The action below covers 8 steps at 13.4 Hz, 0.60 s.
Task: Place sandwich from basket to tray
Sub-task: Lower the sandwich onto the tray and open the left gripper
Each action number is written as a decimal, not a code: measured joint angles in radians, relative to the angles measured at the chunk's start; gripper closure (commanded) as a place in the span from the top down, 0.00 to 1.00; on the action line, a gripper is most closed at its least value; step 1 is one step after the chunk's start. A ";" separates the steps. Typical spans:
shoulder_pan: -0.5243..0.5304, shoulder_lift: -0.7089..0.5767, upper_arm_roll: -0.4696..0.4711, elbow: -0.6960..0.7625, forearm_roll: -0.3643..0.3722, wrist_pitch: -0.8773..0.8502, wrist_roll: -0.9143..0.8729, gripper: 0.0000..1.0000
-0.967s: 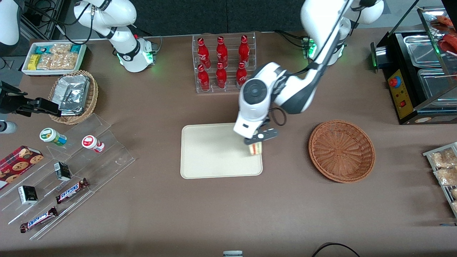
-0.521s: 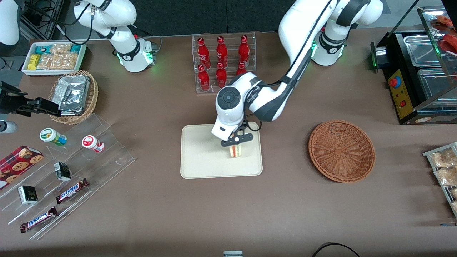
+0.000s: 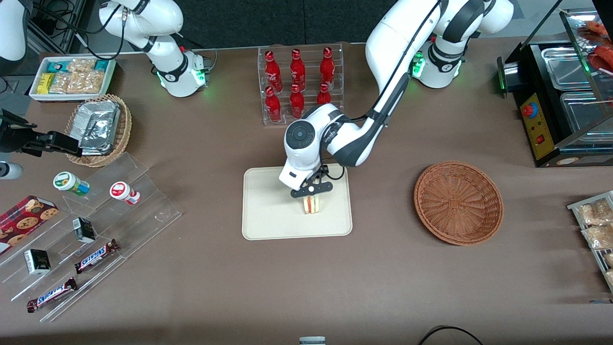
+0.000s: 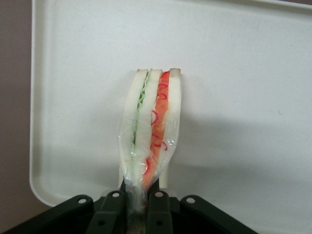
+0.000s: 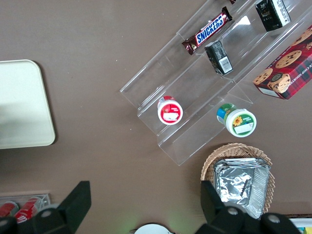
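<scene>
I see the tool [image 3: 311, 195] over the flat cream-beige rectangular tray [image 3: 268, 215], nearer its edge toward the working arm's end of the counter [image 3: 383, 278]. Its fingers [image 4: 158, 207] pinch one tip of the small triangular sandwich [image 3: 312, 204] of pale white bread, wrapped in clear film. In the left wrist view the sandwich [image 4: 152, 131] extends straight out from the fingertips, its long axis in line with the tool, cut edge facing the camera with the green layer beside the orange-red one. From the front its free end points down at the tray. I cannot tell whether it touches the tray [image 4: 243, 73]. The round reddish-brown woven wicker basket [image 3: 458, 202] sits well apart, toward the working arm's end.
</scene>
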 measured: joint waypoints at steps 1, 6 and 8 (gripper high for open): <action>-0.003 0.005 0.000 0.001 0.004 0.007 0.000 0.00; -0.009 0.009 0.002 0.007 0.009 0.010 0.004 1.00; -0.008 0.008 0.008 0.021 0.008 0.011 0.004 1.00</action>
